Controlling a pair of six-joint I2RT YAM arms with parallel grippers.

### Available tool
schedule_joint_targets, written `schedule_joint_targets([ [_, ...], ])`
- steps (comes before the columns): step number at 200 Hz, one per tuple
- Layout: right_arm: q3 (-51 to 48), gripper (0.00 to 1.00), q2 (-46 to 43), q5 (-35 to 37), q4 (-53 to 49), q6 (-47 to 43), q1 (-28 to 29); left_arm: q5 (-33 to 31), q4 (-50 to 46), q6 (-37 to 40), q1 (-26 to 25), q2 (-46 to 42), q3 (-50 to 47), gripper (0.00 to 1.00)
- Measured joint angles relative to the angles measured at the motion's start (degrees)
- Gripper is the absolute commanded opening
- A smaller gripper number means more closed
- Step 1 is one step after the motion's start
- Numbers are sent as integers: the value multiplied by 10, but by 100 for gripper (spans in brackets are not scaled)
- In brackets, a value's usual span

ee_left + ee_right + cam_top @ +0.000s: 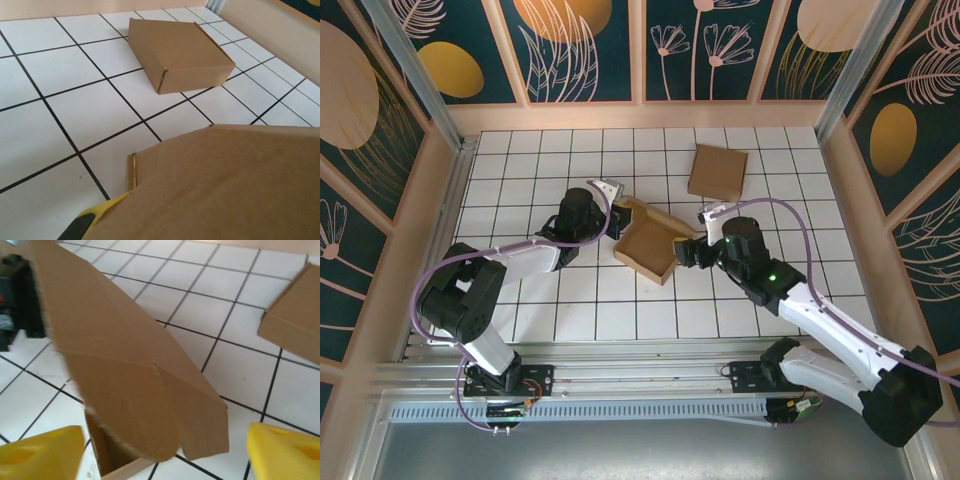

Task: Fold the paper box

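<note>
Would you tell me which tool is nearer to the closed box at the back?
Right. The right tool is just in front of the closed box; the left tool, gripping the open box, is farther left.

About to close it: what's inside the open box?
From above, only the bare floor of the open box shows. Its corner under the right gripper is covered.

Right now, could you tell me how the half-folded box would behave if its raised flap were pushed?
The half-folded box looks like thin cardboard with creases, so its raised flap would probably hinge over rather than resist. It sits open and empty, so it is likely light and might slide on the smooth tiled table if pushed.
</note>
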Motion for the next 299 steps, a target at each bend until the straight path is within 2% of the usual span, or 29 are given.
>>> schedule_joint_targets([
  [12,0,54,15,3,1,4,-2,-2,-3,0,0,0,2,10],
  [37,0,47,28,6,2,17,-2,-5,-9,0,0,0,5,10],
  [95,-7,35,32,29,20,34,-2,-5,-21,0,-2,0,11,9],
  [150,-13,35,90,64,49,73,-2,-20,-32,-9,-14,0,17,9],
  [190,-17,22,102,90,56,99,-2,-35,-46,-21,-28,0,28,8],
  [262,-16,16,133,166,77,178,-3,-102,-54,-116,-77,0,37,2],
  [283,-3,8,150,195,79,208,-6,-130,-52,-139,-96,0,37,2],
  [293,6,0,160,206,79,219,-9,-138,-47,-150,-104,0,35,2],
  [299,11,0,166,211,78,226,-10,-142,-45,-155,-107,0,34,2],
])
